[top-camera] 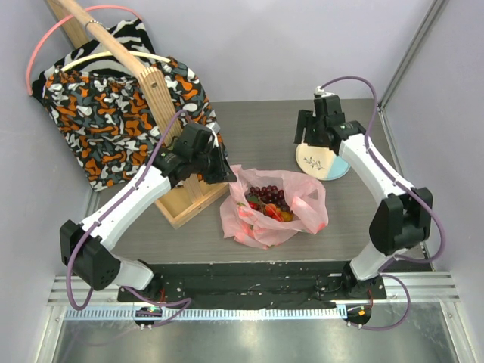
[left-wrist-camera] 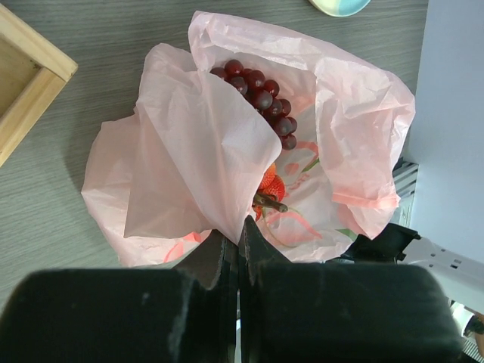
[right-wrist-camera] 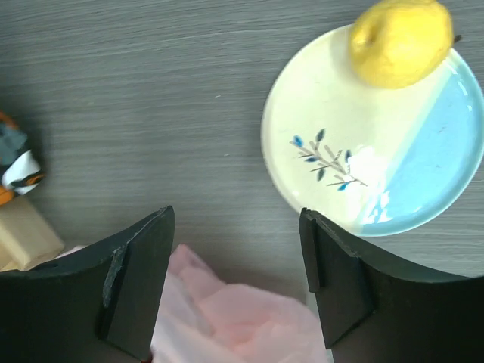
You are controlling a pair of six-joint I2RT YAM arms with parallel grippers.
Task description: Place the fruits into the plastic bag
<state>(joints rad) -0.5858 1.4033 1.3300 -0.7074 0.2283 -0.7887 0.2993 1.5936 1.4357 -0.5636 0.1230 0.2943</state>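
The pink plastic bag lies open in the middle of the table. Inside it are a dark purple grape bunch and red strawberry pieces. My left gripper is shut on the bag's left rim. In the left wrist view the rim is pinched and lifted at the gripper, with the grapes and a strawberry behind it. My right gripper is open and empty above the table, between the bag and the plate. A yellow pear sits on the plate.
A wooden crate stands left of the bag, with the orange-black patterned cloth draped behind it over a wooden beam. The pale plate lies at the back right. The crate corner shows in the left wrist view.
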